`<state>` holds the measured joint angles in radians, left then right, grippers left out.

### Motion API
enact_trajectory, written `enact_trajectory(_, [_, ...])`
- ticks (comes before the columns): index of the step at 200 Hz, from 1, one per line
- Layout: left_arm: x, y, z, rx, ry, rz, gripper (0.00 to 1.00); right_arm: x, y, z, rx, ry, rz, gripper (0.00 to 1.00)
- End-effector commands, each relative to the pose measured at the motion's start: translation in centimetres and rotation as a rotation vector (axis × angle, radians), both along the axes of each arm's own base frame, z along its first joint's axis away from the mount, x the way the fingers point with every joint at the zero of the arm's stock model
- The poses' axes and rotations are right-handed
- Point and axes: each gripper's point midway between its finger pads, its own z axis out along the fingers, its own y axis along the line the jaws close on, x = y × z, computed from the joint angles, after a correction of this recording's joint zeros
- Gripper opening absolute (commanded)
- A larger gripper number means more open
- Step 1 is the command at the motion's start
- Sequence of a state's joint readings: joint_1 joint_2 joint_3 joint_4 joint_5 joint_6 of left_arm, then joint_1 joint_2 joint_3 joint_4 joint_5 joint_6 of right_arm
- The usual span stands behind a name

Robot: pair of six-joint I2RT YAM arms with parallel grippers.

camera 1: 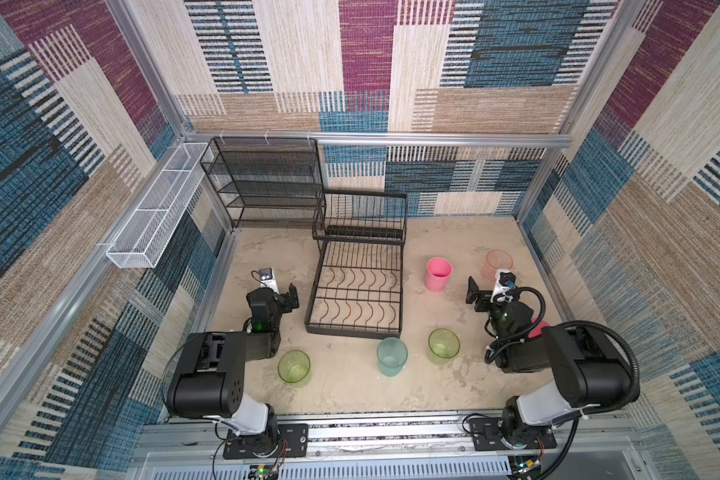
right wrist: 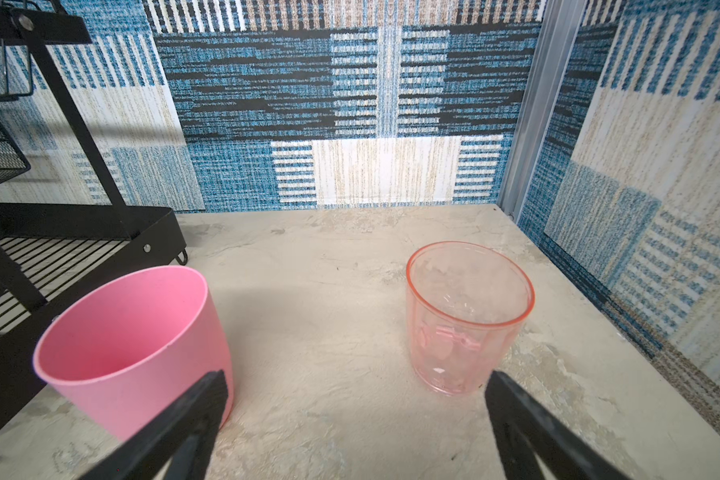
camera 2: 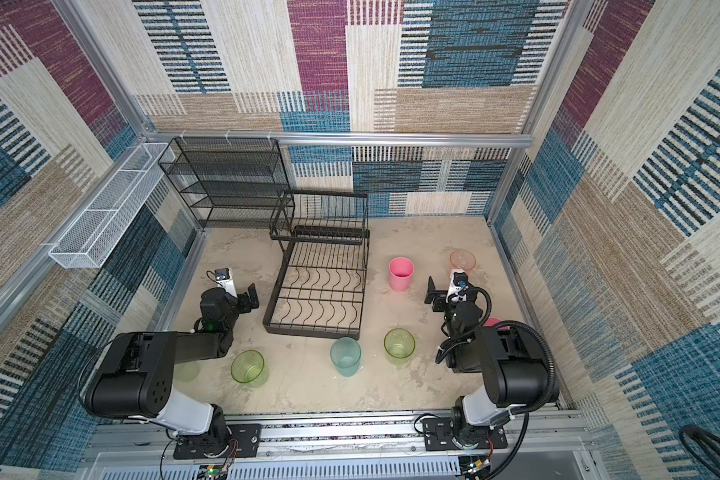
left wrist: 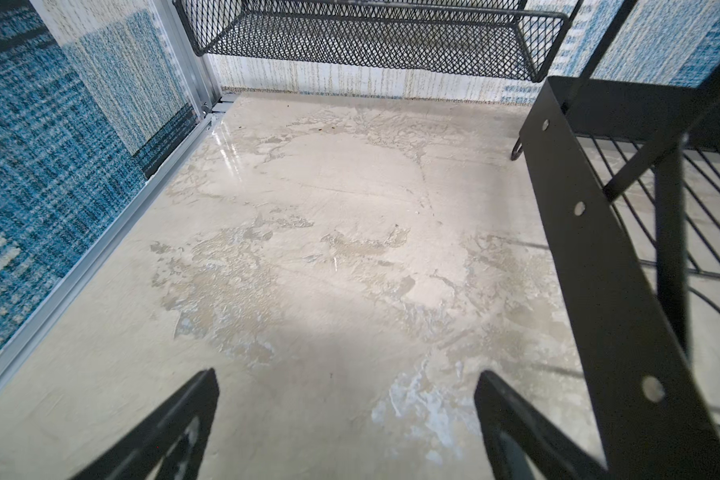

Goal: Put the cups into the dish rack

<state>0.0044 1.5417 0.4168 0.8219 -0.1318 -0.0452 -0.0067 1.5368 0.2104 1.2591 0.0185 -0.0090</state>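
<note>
Start of the load: dish rack bare, cups out on the table, both grippers wide and empty.

The rack sits midway between the arms, probably so either can reach it. Right of it stand the opaque pink cup and clear pink cup; in front, a green cup, teal cup and second green cup, all upright, sidewalls free to pinch. The right gripper, jaws spread, points at the gap between the two pink cups, near both; I judge it is choosing one. The left gripper, also spread, hangs over bare table just beside the rack's side wall, no cup ahead.
</note>
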Motion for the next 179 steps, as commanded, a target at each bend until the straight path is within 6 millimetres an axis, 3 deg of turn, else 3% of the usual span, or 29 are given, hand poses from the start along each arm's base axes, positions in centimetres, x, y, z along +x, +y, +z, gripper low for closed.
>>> enact_trajectory(1, [0.1, 0.2, 0.4, 0.027, -0.008, 0.004, 0.99, 0.0, 0.2, 0.7, -0.008, -0.025, 0.010, 1.00])
enact_trajectory(103, [0.2, -0.3, 0.5, 0.042, -0.003, -0.015, 0.98, 0.2, 0.7, 1.0, -0.024, -0.025, 0.030, 1.00])
enact_trajectory(179, [-0.1, 0.4, 3.1, 0.091, 0.000, 0.065, 0.98, 0.4, 0.2, 1.7, -0.023, -0.020, -0.013, 1.00])
